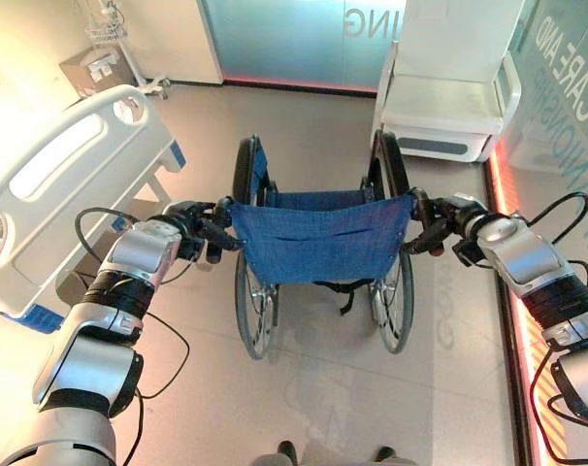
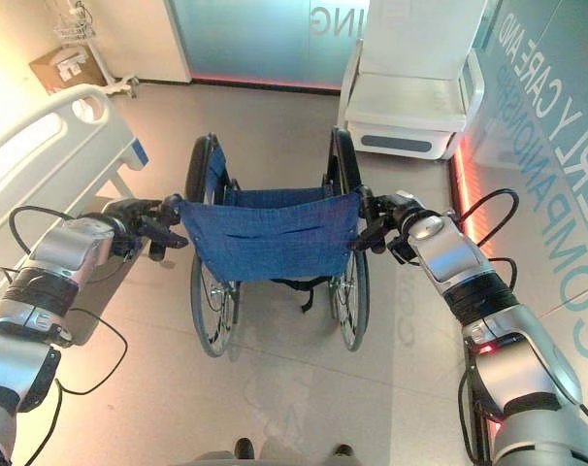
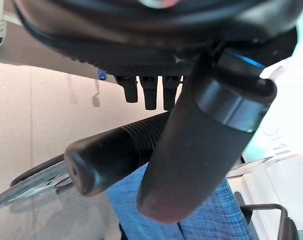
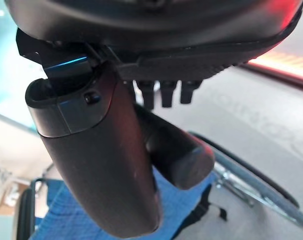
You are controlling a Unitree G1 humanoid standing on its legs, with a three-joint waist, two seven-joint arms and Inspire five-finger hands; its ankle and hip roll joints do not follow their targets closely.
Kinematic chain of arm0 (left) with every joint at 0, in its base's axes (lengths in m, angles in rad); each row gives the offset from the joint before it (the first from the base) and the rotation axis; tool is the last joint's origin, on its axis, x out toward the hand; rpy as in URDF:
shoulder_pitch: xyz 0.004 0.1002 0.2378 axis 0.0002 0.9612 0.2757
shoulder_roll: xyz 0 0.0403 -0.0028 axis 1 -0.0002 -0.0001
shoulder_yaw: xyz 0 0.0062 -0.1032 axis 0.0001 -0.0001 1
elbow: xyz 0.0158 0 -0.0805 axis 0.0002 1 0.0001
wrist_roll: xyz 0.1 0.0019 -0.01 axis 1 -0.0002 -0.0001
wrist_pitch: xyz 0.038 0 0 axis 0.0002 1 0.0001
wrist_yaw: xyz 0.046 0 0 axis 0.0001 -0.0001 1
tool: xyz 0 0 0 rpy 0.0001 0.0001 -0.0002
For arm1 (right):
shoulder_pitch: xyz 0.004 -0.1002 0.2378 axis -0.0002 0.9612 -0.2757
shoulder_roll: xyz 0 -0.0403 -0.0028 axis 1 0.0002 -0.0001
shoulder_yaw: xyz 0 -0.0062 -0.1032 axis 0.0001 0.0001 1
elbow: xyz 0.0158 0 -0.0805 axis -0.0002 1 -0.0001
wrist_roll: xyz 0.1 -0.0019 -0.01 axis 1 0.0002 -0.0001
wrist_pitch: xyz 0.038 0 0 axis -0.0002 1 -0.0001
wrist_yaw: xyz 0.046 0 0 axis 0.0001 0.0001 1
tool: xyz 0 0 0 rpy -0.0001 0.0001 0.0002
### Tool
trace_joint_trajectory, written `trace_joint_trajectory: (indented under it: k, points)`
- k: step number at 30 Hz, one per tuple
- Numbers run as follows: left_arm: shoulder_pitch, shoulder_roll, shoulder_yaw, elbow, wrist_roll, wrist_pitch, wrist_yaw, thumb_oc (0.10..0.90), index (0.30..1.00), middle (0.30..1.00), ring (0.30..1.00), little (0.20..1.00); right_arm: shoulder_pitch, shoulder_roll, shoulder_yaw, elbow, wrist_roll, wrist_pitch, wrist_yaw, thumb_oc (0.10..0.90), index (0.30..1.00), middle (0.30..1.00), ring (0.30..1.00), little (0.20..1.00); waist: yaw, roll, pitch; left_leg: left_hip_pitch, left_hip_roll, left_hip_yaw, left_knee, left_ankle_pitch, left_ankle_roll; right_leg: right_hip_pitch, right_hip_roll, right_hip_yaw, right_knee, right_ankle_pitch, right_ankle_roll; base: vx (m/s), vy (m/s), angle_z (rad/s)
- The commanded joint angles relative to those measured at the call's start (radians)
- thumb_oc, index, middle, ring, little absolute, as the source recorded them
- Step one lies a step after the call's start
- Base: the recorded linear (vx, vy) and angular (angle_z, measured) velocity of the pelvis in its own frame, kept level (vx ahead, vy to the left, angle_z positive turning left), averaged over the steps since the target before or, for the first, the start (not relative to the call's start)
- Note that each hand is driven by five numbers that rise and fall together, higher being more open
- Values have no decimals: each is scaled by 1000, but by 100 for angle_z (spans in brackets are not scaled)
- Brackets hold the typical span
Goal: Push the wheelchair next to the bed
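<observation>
A wheelchair with a blue cloth backrest (image 1: pixel 318 238) stands on the floor straight ahead, its back toward me. My left hand (image 1: pixel 195 231) is open at the left push handle (image 3: pixel 111 155), a black ribbed grip with the thumb (image 3: pixel 201 150) lying across it. My right hand (image 1: pixel 441 221) is open at the right push handle (image 4: pixel 184 155), thumb (image 4: pixel 106 170) over it. The white bed (image 1: pixel 71 165) with its side rail lies to the left of the wheelchair, a gap of floor between them.
A white armchair (image 1: pixel 449 107) stands at the back right, just beyond the wheelchair's right wheel. A cardboard box (image 1: pixel 95 68) and a pole stand sit at the back left past the bed. A wall with a red-lit base strip (image 1: pixel 512 223) runs along the right.
</observation>
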Motion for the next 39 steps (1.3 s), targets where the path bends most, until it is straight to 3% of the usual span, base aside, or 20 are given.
trace_joint_trajectory:
  k: [1,2,4,5,14,23,24,26,28,29,30,31,39]
  points:
    - [58,73,-90,178,167,117,-33,776,865,865,865,865,-125,-31,53,93,-51,18,-37,800,900,900,900,900,18,-39,-29,-42,-54,40,87,-67,6,-57,17,50,135,-75,-27,0,0,0]
    - [55,71,-94,185,170,124,-44,753,829,829,829,829,-127,-28,56,100,-47,23,-36,800,900,900,900,900,17,-38,-28,-42,-54,40,87,-67,6,-57,17,51,135,-74,-27,0,0,0]
    - [51,63,-99,199,184,142,-67,748,822,822,822,822,-130,-21,59,116,-45,28,-34,800,900,900,900,900,16,-38,-28,-42,-54,41,87,-68,6,-58,17,52,134,-74,-28,0,0,0]
    - [49,61,-100,206,190,153,-85,800,900,900,900,900,-130,-19,60,122,-44,31,-32,800,900,900,900,900,16,-38,-27,-43,-54,41,87,-68,6,-59,17,53,135,-74,-28,0,0,0]
    - [57,35,-101,251,166,176,-142,800,900,900,900,900,-127,-1,68,160,-40,27,-18,800,900,900,900,900,13,-35,-24,-45,-55,42,89,-69,6,-63,18,59,137,-75,-31,0,0,0]
    - [80,8,-61,252,-14,80,98,800,900,900,900,900,-122,13,70,171,-21,30,-16,800,900,900,900,900,11,-38,-26,-42,-57,40,88,-69,6,-61,20,66,137,-78,-34,0,0,0]
    - [80,8,-56,250,-19,68,112,800,900,900,900,900,-121,15,69,173,-11,41,-14,734,801,801,801,801,12,-39,-26,-42,-57,40,90,-70,5,-60,20,65,137,-78,-35,0,0,0]
    - [82,8,-52,248,-18,59,115,800,900,900,900,900,-117,18,69,175,5,48,-18,678,716,716,716,716,14,-40,-25,-42,-56,39,89,-69,5,-60,20,65,137,-78,-36,0,0,0]
    - [86,3,-49,242,-31,41,130,800,900,900,900,900,-112,27,66,180,19,45,-18,477,415,415,415,415,15,-41,-24,-42,-57,37,91,-69,5,-58,20,64,138,-78,-37,0,0,0]
    - [88,-2,-48,236,-38,26,143,605,608,608,608,608,-109,31,66,185,20,35,-9,400,300,300,300,300,15,-41,-25,-40,-57,37,90,-69,6,-57,20,64,137,-78,-38,0,0,0]
    - [90,-6,-47,235,-49,12,153,428,342,342,342,342,-107,35,66,190,22,34,-8,400,300,300,300,300,16,-41,-26,-40,-58,37,90,-69,5,-56,20,63,137,-78,-38,0,0,0]
    - [93,-12,-43,233,-50,-4,158,400,300,300,300,300,-105,39,65,196,17,24,-1,400,300,300,300,300,16,-41,-27,-40,-58,36,90,-69,5,-55,20,64,137,-79,-39,0,0,0]
    - [124,-39,-29,187,-95,-91,221,400,300,300,300,300,-81,52,55,193,100,-28,-28,400,300,300,300,300,21,-43,-28,-38,-58,30,85,-66,2,-55,17,59,139,-77,-38,0,0,0]
